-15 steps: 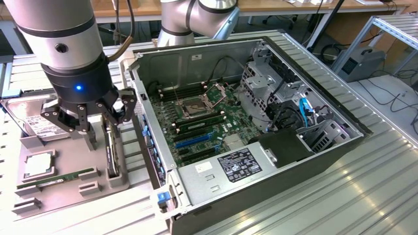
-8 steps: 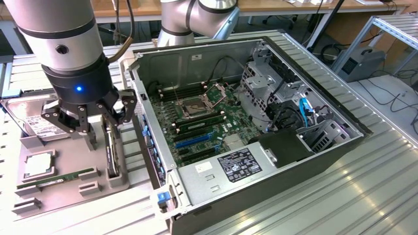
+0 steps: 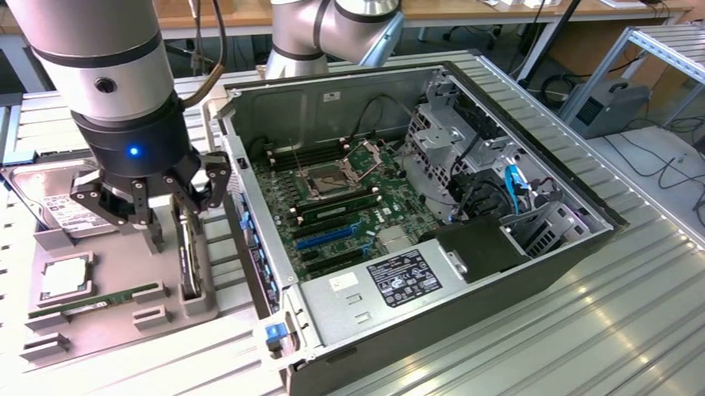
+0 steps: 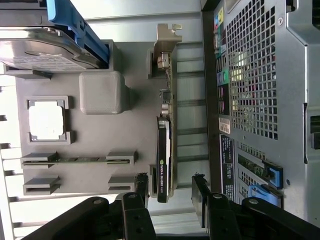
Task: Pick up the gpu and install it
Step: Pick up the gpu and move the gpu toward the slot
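Gpu (image 4: pixel 164 165) upright; wrist view: hand (image 4: pixel 171 177) spread above.

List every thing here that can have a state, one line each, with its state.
Green-and-black rectangular gpu card, standing on edge in the grey tray, not gripped.
Black robot hand, open, poised over the gpu card's end.
Grey metal computer case, side open, interior exposed.
Narrow green RAM stick, seated in its tray holders.
Silver hard drive, resting on the tray.
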Action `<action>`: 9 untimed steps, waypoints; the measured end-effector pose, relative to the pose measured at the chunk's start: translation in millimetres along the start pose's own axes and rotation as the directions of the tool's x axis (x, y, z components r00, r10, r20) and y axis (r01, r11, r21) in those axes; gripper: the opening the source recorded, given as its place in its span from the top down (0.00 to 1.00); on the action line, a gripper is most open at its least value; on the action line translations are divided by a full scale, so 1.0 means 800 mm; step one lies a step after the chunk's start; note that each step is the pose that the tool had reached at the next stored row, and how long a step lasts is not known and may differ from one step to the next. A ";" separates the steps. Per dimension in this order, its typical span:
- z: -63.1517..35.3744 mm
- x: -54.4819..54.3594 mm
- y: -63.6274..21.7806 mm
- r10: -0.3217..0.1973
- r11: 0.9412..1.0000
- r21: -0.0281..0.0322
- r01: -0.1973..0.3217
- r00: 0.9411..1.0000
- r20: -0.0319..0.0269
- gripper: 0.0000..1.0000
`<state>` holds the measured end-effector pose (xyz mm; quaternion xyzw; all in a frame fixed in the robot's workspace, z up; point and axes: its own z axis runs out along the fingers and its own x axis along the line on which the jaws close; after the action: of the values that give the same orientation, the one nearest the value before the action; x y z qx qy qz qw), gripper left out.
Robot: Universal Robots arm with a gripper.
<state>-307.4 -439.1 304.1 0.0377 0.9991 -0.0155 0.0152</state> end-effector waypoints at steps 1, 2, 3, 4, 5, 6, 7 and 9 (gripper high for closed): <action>0.000 0.000 0.000 0.000 1.000 0.001 0.000 1.000 0.000 0.52; 0.001 0.000 0.000 0.000 1.000 0.001 0.000 1.000 0.000 0.52; 0.001 0.000 0.000 0.000 1.000 0.002 0.000 1.000 0.000 0.52; 0.002 0.000 0.000 0.000 1.000 0.003 0.000 1.000 0.000 0.52; 0.002 0.000 0.000 0.000 1.000 0.003 0.000 1.000 0.000 0.52; 0.002 0.000 0.000 0.000 1.000 0.004 0.000 1.000 0.000 0.52; 0.002 0.000 0.000 0.000 1.000 0.004 0.000 1.000 0.000 0.52; 0.003 0.000 0.000 0.000 1.000 0.005 0.000 1.000 0.000 0.52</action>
<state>-307.4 -439.0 301.9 0.0376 0.9990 -0.0182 0.0153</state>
